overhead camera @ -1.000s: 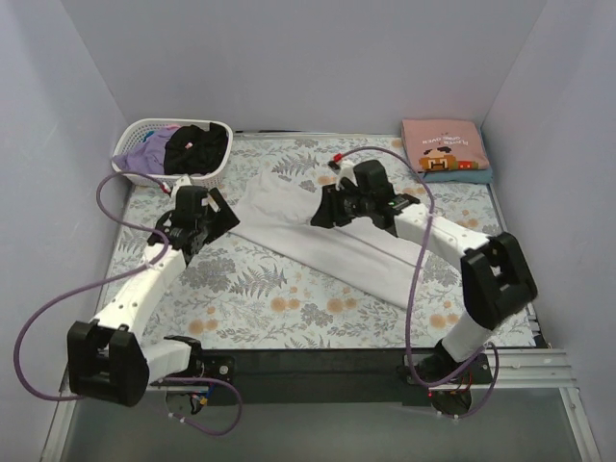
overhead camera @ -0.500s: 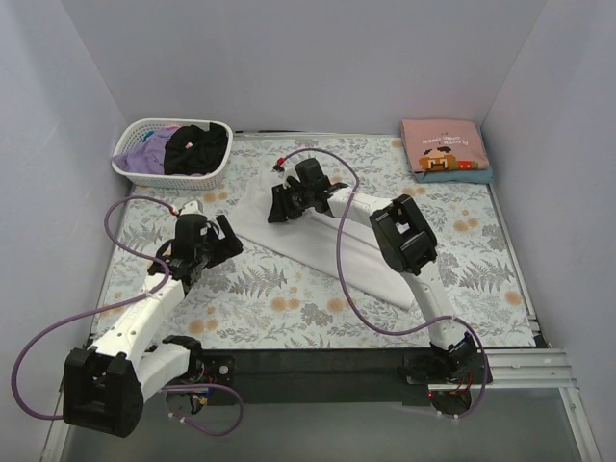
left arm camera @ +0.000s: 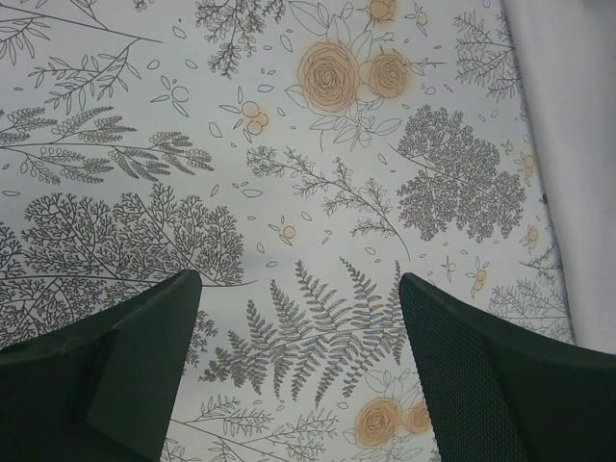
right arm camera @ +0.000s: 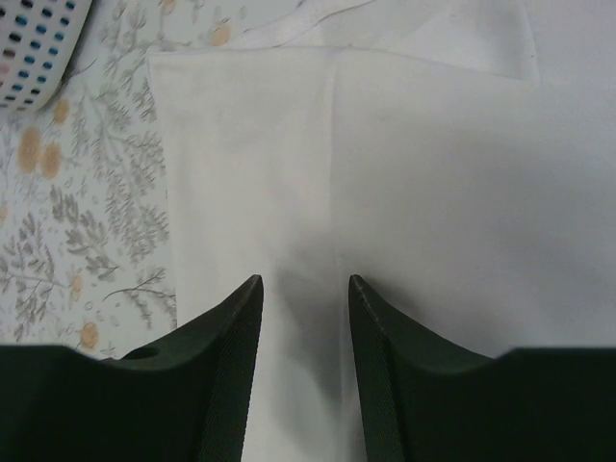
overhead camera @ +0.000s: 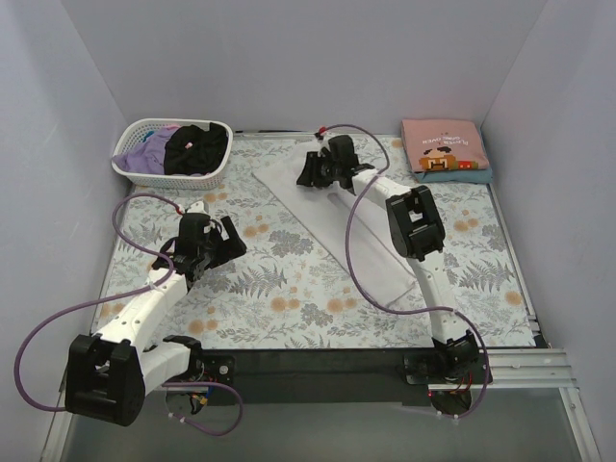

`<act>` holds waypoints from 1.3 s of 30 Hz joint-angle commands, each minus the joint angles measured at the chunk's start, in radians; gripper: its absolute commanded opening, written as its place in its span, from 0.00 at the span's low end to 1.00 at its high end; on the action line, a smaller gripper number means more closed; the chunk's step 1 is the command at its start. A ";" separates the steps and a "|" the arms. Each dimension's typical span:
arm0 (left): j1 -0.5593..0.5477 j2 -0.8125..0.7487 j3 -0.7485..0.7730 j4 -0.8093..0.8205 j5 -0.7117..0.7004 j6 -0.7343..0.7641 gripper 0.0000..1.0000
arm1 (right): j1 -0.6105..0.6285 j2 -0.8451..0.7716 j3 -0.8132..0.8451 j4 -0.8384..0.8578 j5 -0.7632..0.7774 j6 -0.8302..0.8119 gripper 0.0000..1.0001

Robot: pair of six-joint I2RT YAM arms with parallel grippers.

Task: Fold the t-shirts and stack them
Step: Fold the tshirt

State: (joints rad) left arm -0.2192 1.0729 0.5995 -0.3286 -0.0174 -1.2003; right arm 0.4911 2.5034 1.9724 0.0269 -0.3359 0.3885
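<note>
**What I couldn't make out**

In the top view, the right arm (overhead camera: pixel 414 221) lay across the white t-shirt (overhead camera: pixel 313 207) and hid a strip of it. The right gripper (overhead camera: pixel 303 178) covered part of its upper end. In the basket (overhead camera: pixel 166 177), the black tee (overhead camera: pixel 192 149) and lavender tee (overhead camera: pixel 144 160) were heaped, and I couldn't count the pieces. The pink tee (overhead camera: pixel 443 144) had lettering too small to read. The teal tee (overhead camera: pixel 464 176) beneath it showed only an edge. In the right wrist view, the upper left corner cut off the basket (right arm camera: pixel 29 48), and I couldn't tell whether the fingers (right arm camera: pixel 231 366) touched cloth.
</note>
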 commanded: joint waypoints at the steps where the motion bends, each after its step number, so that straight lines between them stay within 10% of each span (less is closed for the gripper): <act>1: -0.005 -0.004 0.017 0.016 0.011 0.016 0.83 | -0.075 0.011 0.098 -0.013 -0.030 0.012 0.48; 6: -0.003 -0.008 0.019 0.019 0.014 0.016 0.84 | -0.115 -0.202 -0.002 -0.025 -0.049 -0.062 0.50; 24: -0.003 -0.114 0.003 0.042 0.073 0.013 0.86 | -0.016 -1.132 -1.176 -0.376 0.173 -0.162 0.29; 39: -0.003 -0.176 0.000 0.011 0.108 0.002 0.85 | 0.204 -1.137 -1.373 -0.413 0.245 0.012 0.22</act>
State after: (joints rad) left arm -0.2199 0.9127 0.5991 -0.3065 0.0792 -1.2011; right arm 0.6411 1.3079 0.6125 -0.3706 -0.1200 0.3389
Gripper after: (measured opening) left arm 0.854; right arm 0.220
